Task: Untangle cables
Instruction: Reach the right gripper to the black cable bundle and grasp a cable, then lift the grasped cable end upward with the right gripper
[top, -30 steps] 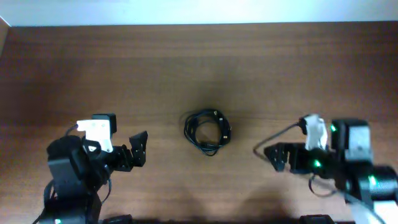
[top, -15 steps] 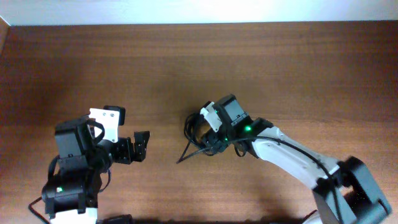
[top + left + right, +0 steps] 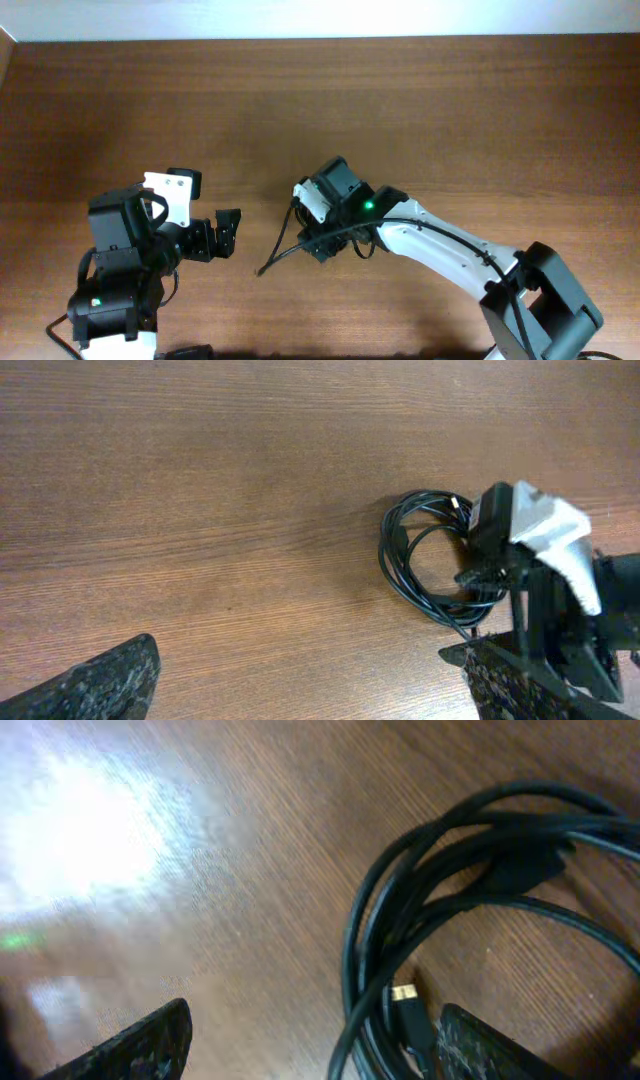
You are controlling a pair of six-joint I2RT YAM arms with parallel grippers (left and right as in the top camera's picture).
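Observation:
The cables [image 3: 420,560] are a small coil of thin black cords on the wooden table. In the overhead view only the coil's left edge [image 3: 299,215] shows beside my right gripper [image 3: 322,235], which hovers over it. In the right wrist view the strands [image 3: 450,870] and a gold-tipped plug [image 3: 405,995] lie between the open fingers [image 3: 315,1045], close to the right finger. My left gripper [image 3: 225,235] is open and empty, a short way left of the coil; its fingertips sit at the bottom corners of the left wrist view [image 3: 310,690].
The right arm [image 3: 450,245] stretches across the table from the lower right. A thin black line [image 3: 280,258] runs from it down-left past the coil. The right gripper's grey-white mount [image 3: 540,530] shows in the left wrist view. The table's far edge [image 3: 320,40] meets a white wall.
The right arm swung in from the right side to the coil, then shifted a little further left over it. The left arm sank slightly at first, then held still.

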